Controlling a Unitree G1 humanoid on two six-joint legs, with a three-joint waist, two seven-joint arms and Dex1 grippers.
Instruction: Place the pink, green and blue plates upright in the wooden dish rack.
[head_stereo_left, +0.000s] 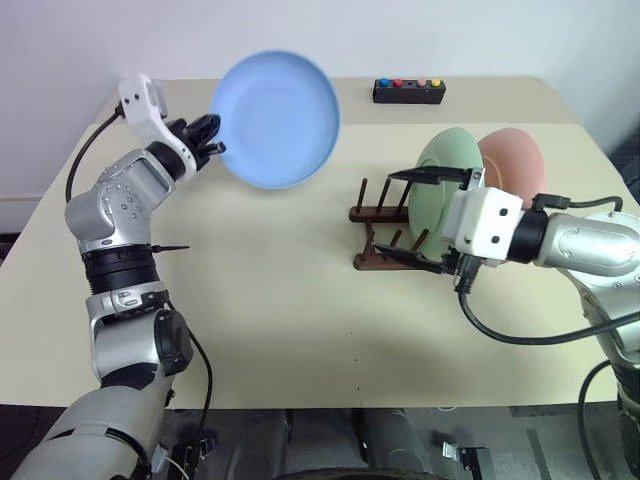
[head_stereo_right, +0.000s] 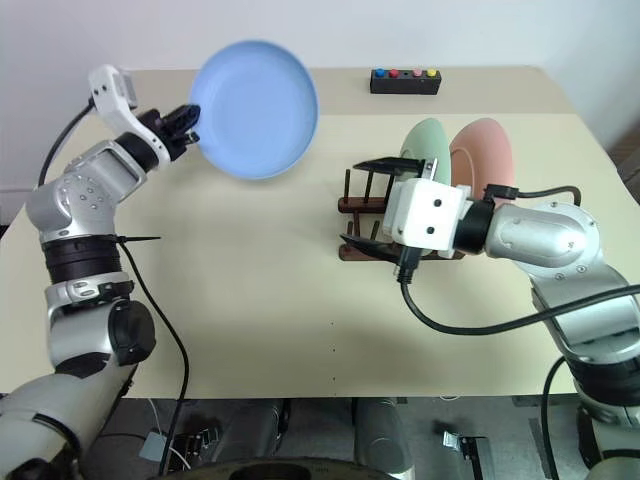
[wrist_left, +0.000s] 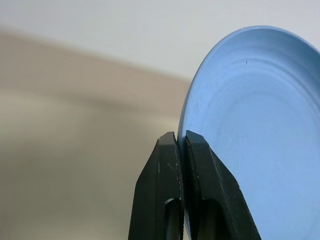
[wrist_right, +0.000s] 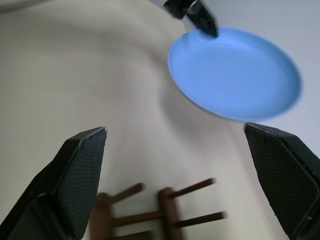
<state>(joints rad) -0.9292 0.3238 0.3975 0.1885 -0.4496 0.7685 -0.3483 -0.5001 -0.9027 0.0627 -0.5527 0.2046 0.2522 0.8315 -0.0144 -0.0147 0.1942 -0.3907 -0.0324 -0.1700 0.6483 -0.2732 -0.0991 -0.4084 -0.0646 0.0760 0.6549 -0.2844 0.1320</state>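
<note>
Left gripper (head_stereo_left: 213, 137): clamped on blue plate (head_stereo_left: 277, 119) rim, plate aloft | Right gripper (head_stereo_left: 425, 222): jaws wide apart, empty, over rack (head_stereo_left: 375, 235) | Green plate (head_stereo_left: 440, 180), pink plate (head_stereo_left: 513, 165): upright in rack behind it | Risk: thin rim pinch may slip; right gripper could block the free slots.

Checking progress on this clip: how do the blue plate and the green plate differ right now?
The blue plate is held in the air by its rim in the shut left gripper; the green plate stands upright in the wooden dish rack, ungripped. The blue plate is over the table's left side, the green one beside the pink plate. Both are round, shallow, similar-sized.
</note>
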